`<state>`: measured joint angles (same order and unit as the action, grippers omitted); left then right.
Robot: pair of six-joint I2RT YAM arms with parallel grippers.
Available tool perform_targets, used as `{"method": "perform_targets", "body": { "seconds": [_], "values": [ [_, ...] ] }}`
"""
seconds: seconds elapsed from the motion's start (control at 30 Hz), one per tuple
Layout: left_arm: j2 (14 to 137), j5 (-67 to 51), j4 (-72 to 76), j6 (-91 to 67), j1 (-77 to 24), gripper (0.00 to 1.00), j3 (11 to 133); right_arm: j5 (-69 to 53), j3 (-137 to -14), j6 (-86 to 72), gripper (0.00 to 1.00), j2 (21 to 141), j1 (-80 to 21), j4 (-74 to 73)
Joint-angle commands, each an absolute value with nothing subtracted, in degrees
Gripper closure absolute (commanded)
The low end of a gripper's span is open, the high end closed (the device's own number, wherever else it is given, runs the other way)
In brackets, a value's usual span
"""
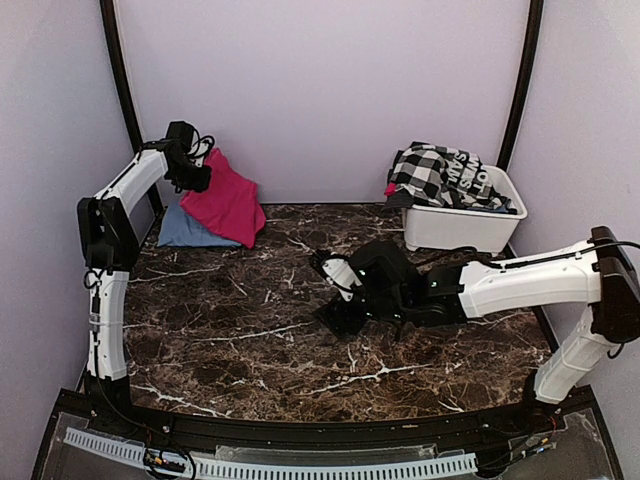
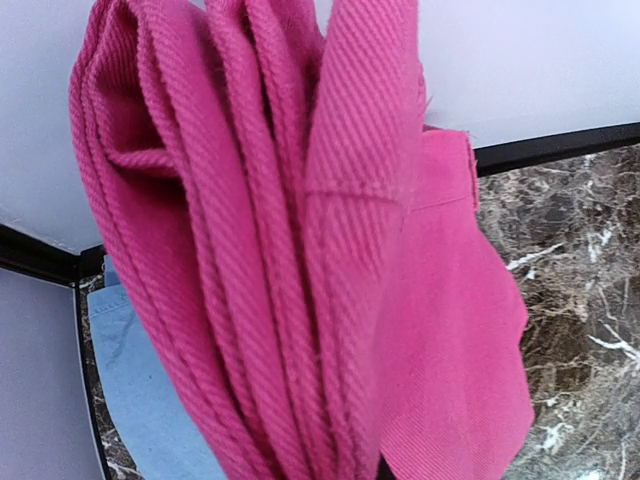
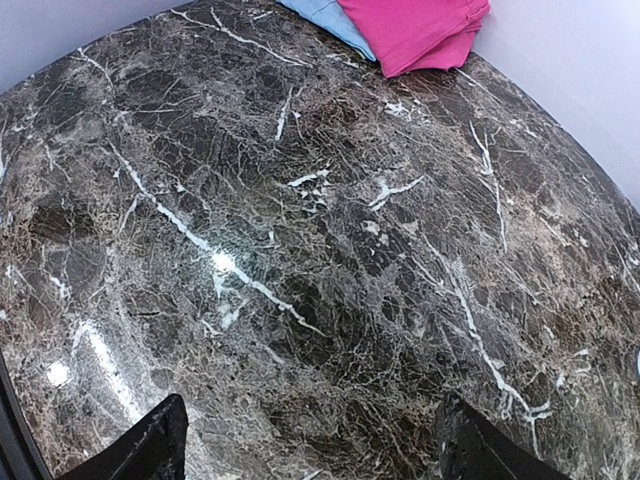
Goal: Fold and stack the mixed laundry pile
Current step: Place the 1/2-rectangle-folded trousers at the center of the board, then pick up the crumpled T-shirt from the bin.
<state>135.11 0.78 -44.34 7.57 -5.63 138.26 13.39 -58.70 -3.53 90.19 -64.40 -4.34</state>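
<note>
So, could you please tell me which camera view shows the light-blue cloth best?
The top external view: the light-blue cloth lies in the back-left corner, partly covered by the pink cloth. The left wrist view shows only a strip beside the pink folds; the right wrist view, just an edge.

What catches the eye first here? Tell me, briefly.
A magenta-pink cloth hangs bunched from the left gripper at the far-left corner, over a light-blue piece. At far right, a white tub holds a black-and-white checked garment. The right gripper stands open over the marble table.
</note>
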Motion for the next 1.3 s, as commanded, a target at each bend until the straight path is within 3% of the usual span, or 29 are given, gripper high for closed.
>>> {"method": "perform_targets", "body": {
  "seconds": [0.0,0.27,0.33,0.37,0.43,0.6,0.7,0.8,0.9,1.07,1.27],
  "values": [
    [137.1,2.3,-33.0,11.0,-1.9,1.0,138.3,12.7,-61.3,-3.1,0.18,91.8,-63.7,-4.2],
    [144.2,6.3,-27.1,13.4,-0.2,0.97,138.2,12.2,-62.7,-3.3,0.18,93.5,-63.2,-6.1],
    [145.3,10.2,-27.1,13.0,1.1,0.84,139.0,12.4,-62.9,-3.4,0.18,93.2,-63.0,-6.7],
    [145.4,11.8,-27.2,12.8,1.3,0.7,139.3,12.6,-62.9,-3.5,0.18,92.8,-62.9,-6.9],
    [145.2,17.9,-28.4,11.8,1.4,0.53,140.4,12.5,-62.6,-4.2,0.17,91.8,-62.3,-7.1],
    [142.2,30.4,-32.3,5.5,2.1,0.32,141.4,11.3,-61.5,-6.4,0.15,87.6,-58.3,-8.0],
    [139.6,27.8,-35.6,1.4,2.4,0.21,141.3,10.0,-60.8,-7.7,0.14,84.3,-54.5,-9.1],
    [135.8,24.8,-40.3,-4.3,2.4,0.03,141.3,8.9,-60.4,-8.4,0.09,80.3,-50.1,-10.2],
    [132.1,21.7,-43.1,-8.1,2.2,0.01,139.5,9.0,-60.8,-8.2,0.02,76.1,-45.4,-12.2],
    [122.9,13.5,-44.9,-16.5,1.3,0.01,134.0,6.7,-65.1,-7.4,0.01,71.3,-34.8,-15.6],
    [113.9,4.8,-43.5,-15.2,-6.3,0.01,122.6,0.8,-76.1,-10.0,0.01,75.6,-20.4,-16.8]
  ]
}}
